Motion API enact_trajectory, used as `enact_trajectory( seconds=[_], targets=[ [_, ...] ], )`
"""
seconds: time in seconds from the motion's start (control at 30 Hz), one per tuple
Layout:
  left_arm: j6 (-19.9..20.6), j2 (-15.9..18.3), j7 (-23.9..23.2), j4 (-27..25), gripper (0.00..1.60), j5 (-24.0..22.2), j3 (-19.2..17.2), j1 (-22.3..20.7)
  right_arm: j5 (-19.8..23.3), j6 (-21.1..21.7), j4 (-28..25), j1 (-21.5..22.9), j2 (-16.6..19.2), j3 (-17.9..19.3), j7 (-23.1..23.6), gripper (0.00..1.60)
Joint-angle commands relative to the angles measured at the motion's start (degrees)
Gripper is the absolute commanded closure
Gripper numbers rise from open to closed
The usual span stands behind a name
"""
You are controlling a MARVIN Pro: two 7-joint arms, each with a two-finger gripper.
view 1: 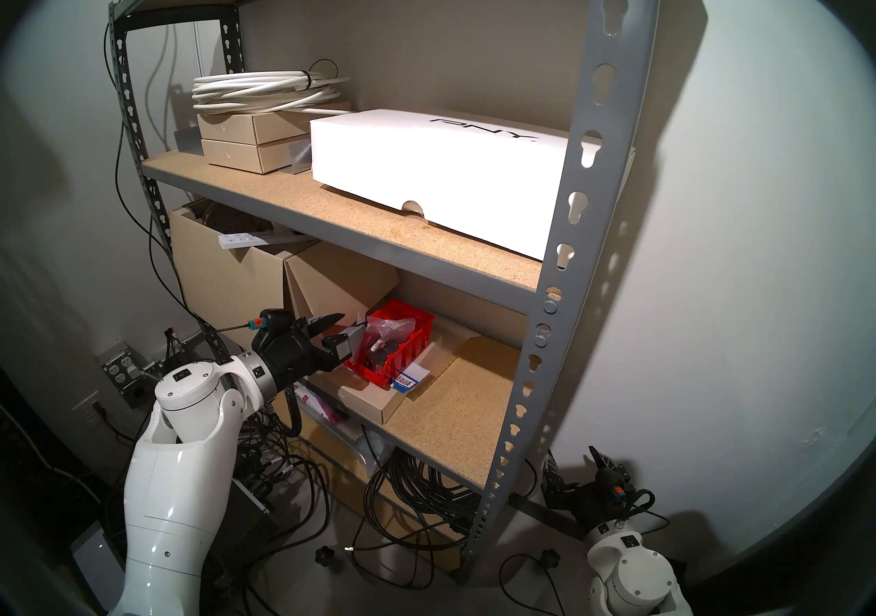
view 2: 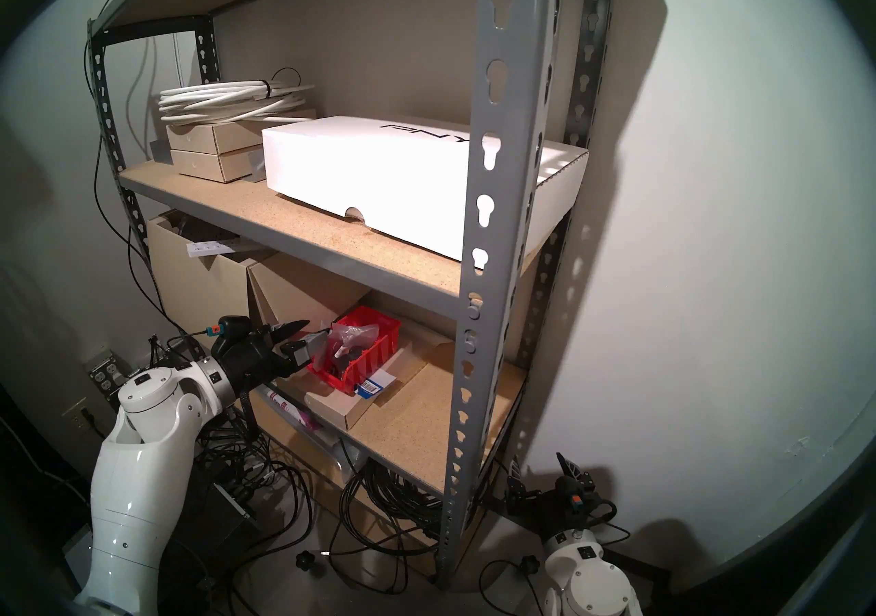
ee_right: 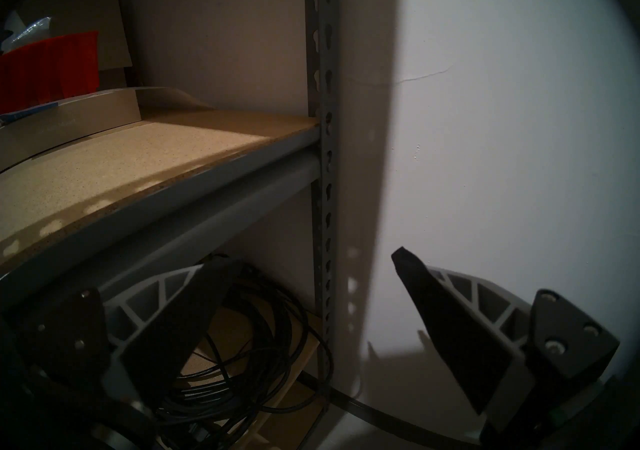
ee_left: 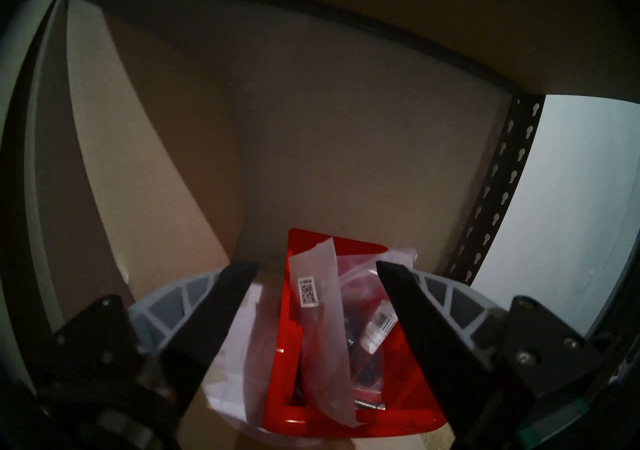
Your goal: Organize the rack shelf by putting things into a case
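The grey rack (view 1: 583, 174) has tan shelf boards (view 1: 464, 401). On the lower board a red bin (view 1: 403, 345) sits on a flat cardboard box. It also shows in the left wrist view (ee_left: 346, 418) and the right wrist view (ee_right: 48, 68). Clear bags of black parts (view 1: 386, 330) with white labels (ee_left: 318, 317) lie in the bin and stick up above its rim. My left gripper (view 1: 348, 326) is open and empty at the bin's left end, with its fingers either side of the bags (ee_left: 317, 265). My right gripper (view 1: 573, 463) is open and empty, low beside the rack's right upright (ee_right: 311, 260).
The flat tan box (view 1: 374, 404) under the bin also bears a blue-and-white barcode card (view 1: 407, 380). Tall cardboard boxes (view 1: 227, 278) stand left of and behind the bin. A white PNY box (view 1: 441, 164) lies on the shelf above. Black cable coils (view 1: 426, 487) lie below.
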Motion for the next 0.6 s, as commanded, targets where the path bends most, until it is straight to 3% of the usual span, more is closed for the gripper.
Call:
enact_trajectory(
  seconds=[0.0,0.27,0.33,0.37,0.4,0.5,0.53,0.57],
  targets=[
    [-0.66,-1.70,1.06,-6.60,0.23,-0.66,-1.39,2.57,0.03,-0.14,-1.05,0.06,-0.03,0.01,-0.02,0.00],
    [-1.94,-4.09,2.82,-12.51,0.18,-0.44,-2.00,7.55,0.03,-0.15,-1.03,0.08,-0.02,0.01,-0.02,0.00],
    [-4.13,-4.64,2.55,-12.59,0.18,-0.17,-1.62,8.28,0.03,-0.16,-1.01,0.09,-0.02,0.01,-0.02,0.00],
    [-4.02,-4.91,3.01,-14.33,0.15,0.13,-1.49,9.53,0.03,-0.17,-1.00,0.09,-0.02,0.01,-0.02,0.00],
    [-4.44,-6.15,3.57,-16.22,0.00,-0.06,-1.25,11.25,0.03,-0.18,-0.97,0.11,-0.02,0.01,-0.01,0.00],
    [-5.78,-7.35,4.55,-17.68,0.00,0.42,-0.88,12.88,0.03,-0.19,-0.94,0.12,-0.02,0.01,-0.01,0.00],
    [-6.79,-7.34,4.29,-17.68,0.03,0.75,-0.51,13.25,0.03,-0.19,-0.93,0.13,-0.01,0.01,-0.01,0.00],
    [-7.17,-7.97,5.24,-19.06,0.29,1.22,-0.42,14.51,0.03,-0.19,-0.93,0.13,-0.01,0.01,-0.01,0.00]
  ],
)
